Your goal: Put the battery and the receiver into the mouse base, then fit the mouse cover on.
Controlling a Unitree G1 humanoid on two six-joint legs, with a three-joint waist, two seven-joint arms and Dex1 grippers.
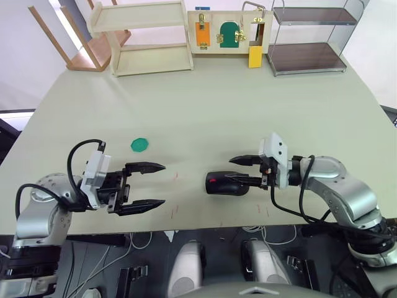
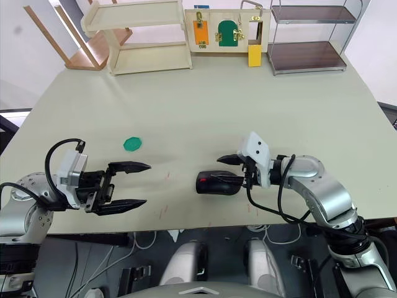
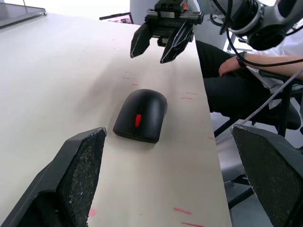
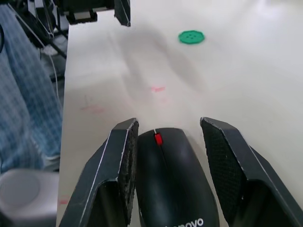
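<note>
A black mouse (image 1: 218, 184) lies near the table's front edge and looks whole. Its glossy mouse cover (image 3: 147, 105) sits on the mouse base, which is mostly hidden beneath. A red wheel shows at the front. The battery and the receiver are hidden. My right gripper (image 1: 231, 170) is open, its fingers (image 4: 122, 156) in the air above and behind the rear of the mouse, neither one against its side. My left gripper (image 1: 162, 184) is open and holds nothing, a short way to the left of the mouse and pointing at it.
A flat green disc (image 1: 140, 144) lies on the table behind my left gripper. At the far edge stand a wooden shelf (image 1: 149, 37), a latch board (image 1: 226, 31) and a metal rack (image 1: 307, 37). A seated person (image 3: 236, 71) is beyond the table's front edge.
</note>
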